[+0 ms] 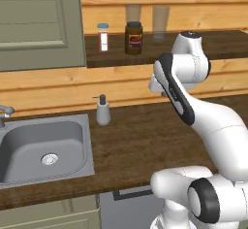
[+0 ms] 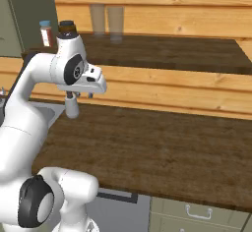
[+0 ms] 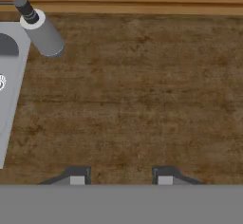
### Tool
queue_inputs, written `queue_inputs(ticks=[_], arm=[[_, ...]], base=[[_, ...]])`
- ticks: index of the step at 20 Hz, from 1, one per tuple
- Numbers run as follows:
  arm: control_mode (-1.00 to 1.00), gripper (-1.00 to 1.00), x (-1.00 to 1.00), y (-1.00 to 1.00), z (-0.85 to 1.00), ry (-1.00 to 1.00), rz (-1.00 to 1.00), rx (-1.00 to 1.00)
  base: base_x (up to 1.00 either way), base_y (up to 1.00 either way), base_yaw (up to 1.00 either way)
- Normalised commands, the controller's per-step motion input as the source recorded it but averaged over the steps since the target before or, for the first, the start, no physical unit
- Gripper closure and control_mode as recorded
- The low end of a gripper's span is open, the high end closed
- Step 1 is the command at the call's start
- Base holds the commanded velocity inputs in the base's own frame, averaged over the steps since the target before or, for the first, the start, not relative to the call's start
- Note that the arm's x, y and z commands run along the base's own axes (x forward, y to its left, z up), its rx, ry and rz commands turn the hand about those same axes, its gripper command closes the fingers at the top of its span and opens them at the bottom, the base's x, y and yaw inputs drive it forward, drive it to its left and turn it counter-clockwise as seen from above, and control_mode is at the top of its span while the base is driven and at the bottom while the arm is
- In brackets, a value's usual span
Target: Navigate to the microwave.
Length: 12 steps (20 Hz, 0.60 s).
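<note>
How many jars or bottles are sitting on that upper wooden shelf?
2. A small clear bottle with a blue cap stands toward the shelf's left end, and a dark brown jar stands just right of it. More could be hidden behind the arm.

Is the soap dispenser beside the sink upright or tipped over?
Upright. The soap dispenser stands on its base on the counter right of the sink, pump on top.

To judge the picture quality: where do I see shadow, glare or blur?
Left base view: soft shadow in the sink, jar sharp. Right base view: two glasses look faint, no glare. Hand view: counter evenly lit, slightly grainy; soap bottle tilted by perspective.
</note>
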Motion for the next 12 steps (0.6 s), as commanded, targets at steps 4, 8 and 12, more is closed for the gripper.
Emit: queue_inputs(ticks=[4, 8, 12], arm=[[-1.0, -1.0, -0.3, 0.0, -0.03, 0.0, 0.0, 0.0], [-1.0, -1.0, -0.97, -0.02, -0.31, 0.0, 0.0, 0.0], [-1.0, -1.0, -0.91, -0.01, -0.44, 0.0, 0.0, 0.0]], base=[[0.0, 0.0, 0.0], [0.0, 0.0, 0.0], [0.0, 0.0, 0.0]])
